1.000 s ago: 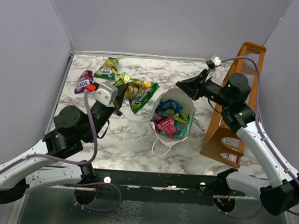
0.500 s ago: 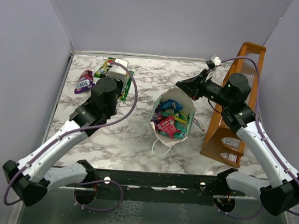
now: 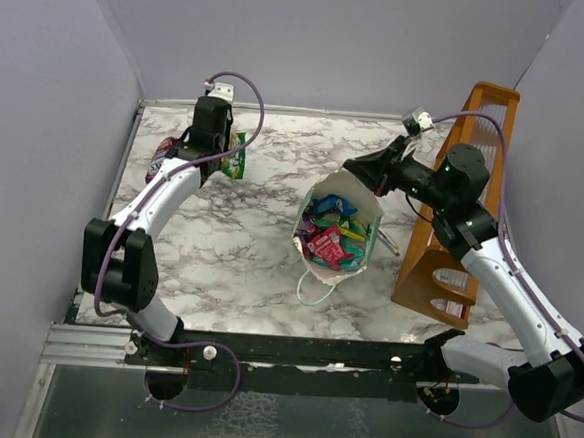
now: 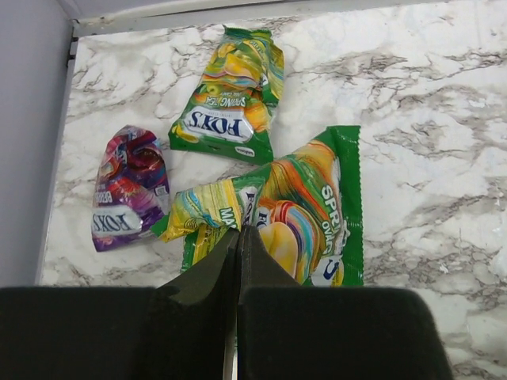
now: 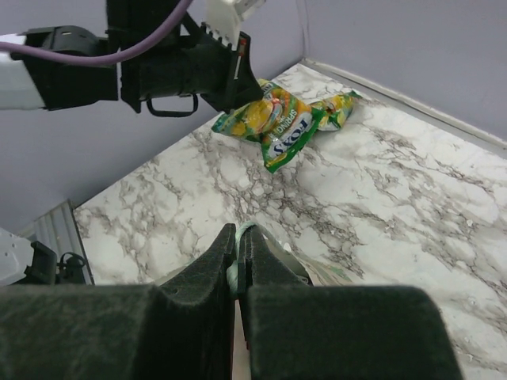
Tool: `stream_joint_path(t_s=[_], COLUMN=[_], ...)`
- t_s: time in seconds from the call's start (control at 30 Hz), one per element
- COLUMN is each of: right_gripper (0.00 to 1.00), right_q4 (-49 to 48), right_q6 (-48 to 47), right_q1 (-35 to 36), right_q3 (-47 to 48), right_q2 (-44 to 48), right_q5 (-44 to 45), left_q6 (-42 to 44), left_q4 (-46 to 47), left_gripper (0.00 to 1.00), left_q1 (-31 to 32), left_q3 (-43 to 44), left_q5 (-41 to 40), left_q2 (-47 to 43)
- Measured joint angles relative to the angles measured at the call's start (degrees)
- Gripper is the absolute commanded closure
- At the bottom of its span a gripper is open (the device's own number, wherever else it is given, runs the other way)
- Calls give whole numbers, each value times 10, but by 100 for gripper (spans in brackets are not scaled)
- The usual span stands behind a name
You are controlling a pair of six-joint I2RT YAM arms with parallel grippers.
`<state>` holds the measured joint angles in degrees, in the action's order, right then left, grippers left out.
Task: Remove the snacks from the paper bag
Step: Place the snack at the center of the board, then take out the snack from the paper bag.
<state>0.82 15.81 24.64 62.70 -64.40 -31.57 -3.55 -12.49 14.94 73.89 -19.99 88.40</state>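
Note:
The mint-green paper bag [image 3: 362, 246] stands open at mid-table with several snacks [image 3: 330, 244] inside, red, teal and pink. My right gripper [image 3: 353, 169] is shut on the bag's back rim [image 5: 250, 234]. My left gripper [image 3: 219, 152] reaches to the far left corner. It is shut on a large green-yellow packet [image 4: 310, 214], crumpled at the gripped end, held low over the table; it shows in the right wrist view [image 5: 277, 125]. Another green-yellow packet [image 4: 234, 99] and a purple packet [image 4: 127, 186] lie on the table beside it.
A tall orange-brown wooden rack [image 3: 464, 196] stands right of the bag, close to my right arm. The bag's white loop handle [image 3: 312, 289] lies on the marble table [image 3: 239, 265] in front of it. Grey walls close the back and both sides.
My left arm has swung down and out to the far left corner, carrying the green-yellow packet. My right arm and the bag have not moved.

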Motion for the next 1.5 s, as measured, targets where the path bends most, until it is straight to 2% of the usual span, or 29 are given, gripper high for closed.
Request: stream_joint_path(t_s=[0.2,0.23,0.27,0.33,0.47,0.57,0.77,0.9,0.97,1.13,1.3,1.43,1.5], right_gripper=[99,99,99,99,99,99,99,99,99,99,99,95,94], right_q4=[0,0,0,0,0,0,0,13,25,60,91,118,123], right_q6=[0,0,0,0,0,-1,-17,-42,-63,-118,-167,-200,-206], right_q1=[0,0,0,0,0,0,0,0,0,0,0,0,-2], right_q3=[0,0,0,0,0,-1,1,27,49,111,155,193,199], right_q2=[3,3,3,3,3,3,0,-18,-35,-80,-108,-129,-136], right_q5=[7,8,9,9,9,9,25,58,73,106,119,110,79], left_q6=[5,7,7,0,-37,-60,-82,-96,-98,-101,-116,-133,-141], left_q4=[3,5,3,-16,-37,-28,-3,44,54,51,37,43,54], left_gripper=[100,97,90,68,49,44,41,37,37,37,29,28,28], left_q1=[-56,-67,-77,-97,-125,-131,-101,-44,6,100,132,147,152], left_q3=[57,58,61,84,112,72,4,-46,-70,-81,-111,-154,-183], left_q5=[64,78,92,118,171,199,239,251,250,251,247,248,250], left_q2=[97,110,126,162,207,168,8,-106,-153,-183,-211,-276,-317])
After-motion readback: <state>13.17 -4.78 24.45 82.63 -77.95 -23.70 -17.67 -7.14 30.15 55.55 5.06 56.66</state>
